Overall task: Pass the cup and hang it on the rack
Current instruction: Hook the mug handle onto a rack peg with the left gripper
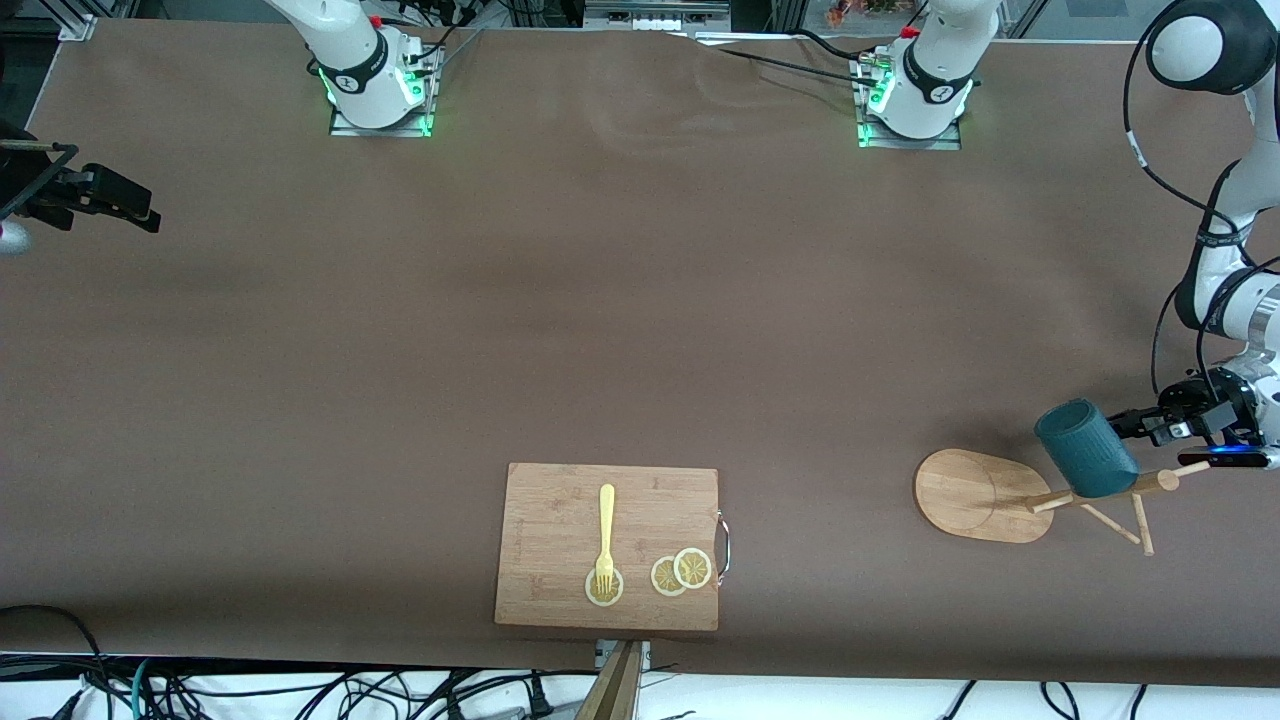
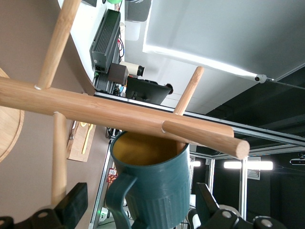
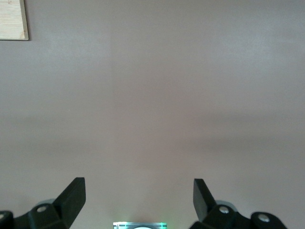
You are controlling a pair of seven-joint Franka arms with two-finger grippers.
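The dark teal ribbed cup [image 1: 1085,448] hung on the bamboo mug rack [image 1: 985,494] at the left arm's end of the table [image 1: 600,300], a thin peg running up into its mustard-yellow mouth just under the central post. The left gripper [image 1: 1150,425] hovered beside the top of the rack with its black fingers [image 2: 71,205] spread apart, one on each side of the cup and neither pressing on it in the left wrist view; the cup's small handle [image 2: 119,200] sat between them, closer to one finger than the other. The rack's oval base lay on the table farther from those fingers than the cup.

The right gripper [image 1: 125,205] waited over the right arm's end of the table, well apart from everything else, its fingers [image 3: 71,195] standing wide with only bare brown table between them.

Near the front edge, a rectangular wooden cutting board [image 1: 560,510] carried a yellow fork [image 1: 606,530] and three lemon slices [image 1: 680,572], the fork's tines resting on one slice.
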